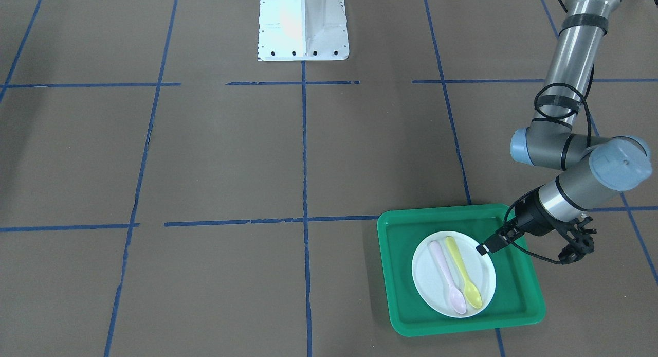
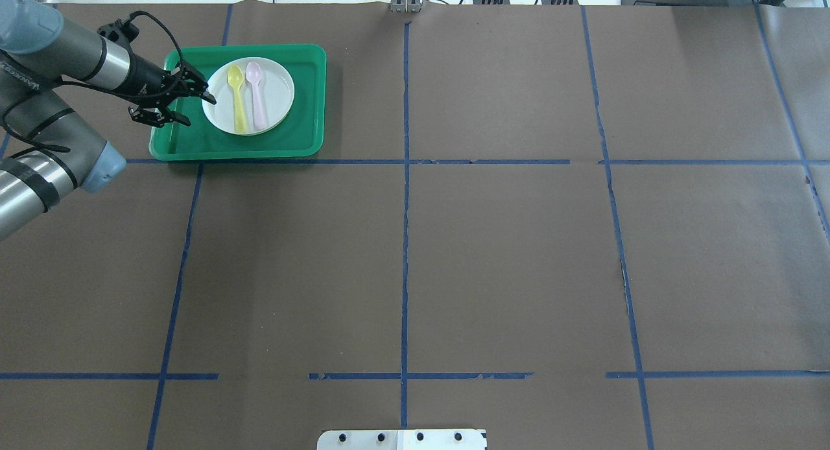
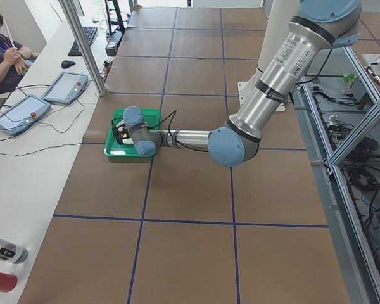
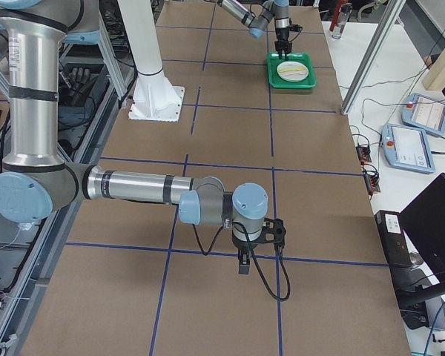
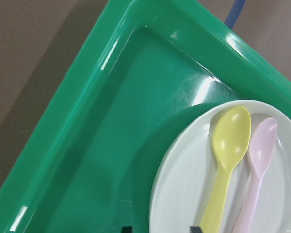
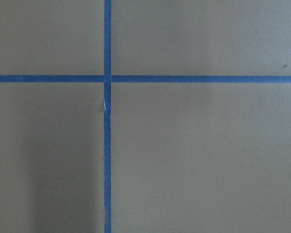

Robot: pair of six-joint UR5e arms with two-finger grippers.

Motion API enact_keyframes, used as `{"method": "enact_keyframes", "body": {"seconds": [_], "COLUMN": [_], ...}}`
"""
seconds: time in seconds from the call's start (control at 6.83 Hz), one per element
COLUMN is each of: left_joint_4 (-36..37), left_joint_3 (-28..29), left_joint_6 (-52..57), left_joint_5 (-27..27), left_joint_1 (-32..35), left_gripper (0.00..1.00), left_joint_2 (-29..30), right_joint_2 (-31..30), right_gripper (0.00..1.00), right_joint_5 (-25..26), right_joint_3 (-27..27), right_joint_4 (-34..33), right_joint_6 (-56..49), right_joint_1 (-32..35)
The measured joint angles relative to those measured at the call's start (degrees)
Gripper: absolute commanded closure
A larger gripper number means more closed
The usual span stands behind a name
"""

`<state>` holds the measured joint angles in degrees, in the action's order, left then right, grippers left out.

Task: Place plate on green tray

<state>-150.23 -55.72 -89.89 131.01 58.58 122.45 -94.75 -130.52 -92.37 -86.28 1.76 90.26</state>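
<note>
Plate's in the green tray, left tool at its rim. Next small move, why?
Probably raise the left tool straight up. The plate lies flat in the green tray with a yellow spoon and a pink spoon on it, and the wrist view shows the fingertips apart astride its edge, not clamped. Pulling sideways might drag it.

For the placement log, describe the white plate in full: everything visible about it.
The plate is small, round and white. It looks like glossy plastic and has a shallow raised rim. It lies flat inside the green tray, roughly in the tray's middle. Two plastic spoons rest side by side on it, a yellow spoon and a pink spoon. The left gripper has its fingertips on either side of the plate's edge, jaws apart; whether they touch it cannot be told.
</note>
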Motion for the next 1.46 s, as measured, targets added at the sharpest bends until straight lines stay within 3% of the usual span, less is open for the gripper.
{"method": "enact_keyframes", "body": {"seconds": [0.29,0.88,1.17,1.46], "left_joint_4": [2.16,29.61,41.62,50.49], "left_joint_3": [-4.13,-27.75,-37.86,-43.18], "left_joint_6": [2.26,28.79,44.44,61.84], "left_joint_5": [2.17,3.98,-0.39,-2.41], "left_joint_1": [1.25,7.15,9.68,13.90], "left_gripper": [0.00,0.00,0.00,0.00], "left_joint_2": [-1.24,-7.69,-12.04,-14.81], "right_joint_2": [0.00,0.00,0.00,0.00], "right_gripper": [0.00,0.00,0.00,0.00], "right_joint_5": [0.00,0.00,0.00,0.00], "right_joint_3": [0.00,0.00,0.00,0.00], "right_joint_4": [-0.02,-0.02,-0.02,0.01], "right_joint_6": [0.00,0.00,0.00,0.00], "right_joint_1": [0.00,0.00,0.00,0.00]}}
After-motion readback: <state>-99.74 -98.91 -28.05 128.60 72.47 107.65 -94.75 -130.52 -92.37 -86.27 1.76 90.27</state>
